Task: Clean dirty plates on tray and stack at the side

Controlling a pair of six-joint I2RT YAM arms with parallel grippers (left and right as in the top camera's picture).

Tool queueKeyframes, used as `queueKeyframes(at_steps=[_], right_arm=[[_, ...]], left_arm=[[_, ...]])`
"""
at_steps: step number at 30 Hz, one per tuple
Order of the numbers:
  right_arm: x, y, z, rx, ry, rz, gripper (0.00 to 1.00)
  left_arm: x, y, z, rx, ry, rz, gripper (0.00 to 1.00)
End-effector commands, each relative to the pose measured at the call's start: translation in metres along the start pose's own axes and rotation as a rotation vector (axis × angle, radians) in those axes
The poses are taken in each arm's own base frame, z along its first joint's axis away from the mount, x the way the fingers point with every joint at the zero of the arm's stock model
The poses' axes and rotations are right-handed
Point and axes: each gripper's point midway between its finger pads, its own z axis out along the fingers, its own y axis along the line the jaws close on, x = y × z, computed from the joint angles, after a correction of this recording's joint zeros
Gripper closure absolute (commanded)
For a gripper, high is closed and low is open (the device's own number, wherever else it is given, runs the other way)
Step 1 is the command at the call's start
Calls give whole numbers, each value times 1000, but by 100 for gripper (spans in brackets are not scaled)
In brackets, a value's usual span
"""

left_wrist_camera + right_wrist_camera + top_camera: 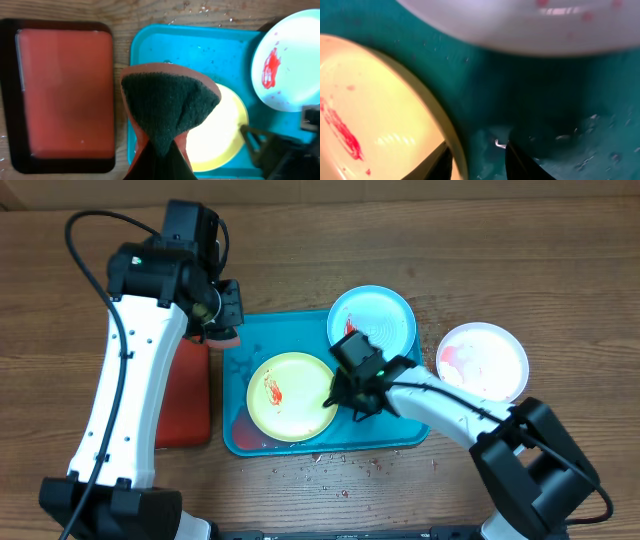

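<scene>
Three small round sauce-smeared plates: the lime-green-rimmed plate (290, 393) and cyan-rimmed plate (372, 320) lay on the large cyan-blue plastic tray (270, 335) at centre frame, the pinkish-white plate (483, 360) off it on the tabletop (560, 260), right. My right jaws stood narrowly spread astride the lime-green-rimmed plate's lower-right rim, probably to steady it. My left jaws pinched an orange, dark-faced sponge (170, 105) over the tray's upper-left corner, ready to scrub.
</scene>
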Motion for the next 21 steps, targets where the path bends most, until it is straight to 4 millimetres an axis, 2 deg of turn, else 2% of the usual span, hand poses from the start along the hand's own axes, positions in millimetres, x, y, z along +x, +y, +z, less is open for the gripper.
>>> queueKeyframes(at_steps=[1,7,9,12,16,21], right_arm=[[-12,1,-4,-9,-19,-34,73],[-3,7,-3,-31,14,-46,75],[1,8,-3,-29,19,-53,80],[4,9,-3,-27,24,-49,96],[5,9,-2,-26,24,-48,96],[6,8,-2,-20,30,-51,96]], left_arm=[[16,-7,27,31,63,37,96],[28,-4,70,30,88,77,96],[34,-4,82,38,98,91,96],[43,-4,96,45,117,110,96],[55,-1,116,47,129,120,96],[68,-16,145,123,109,195,96]])
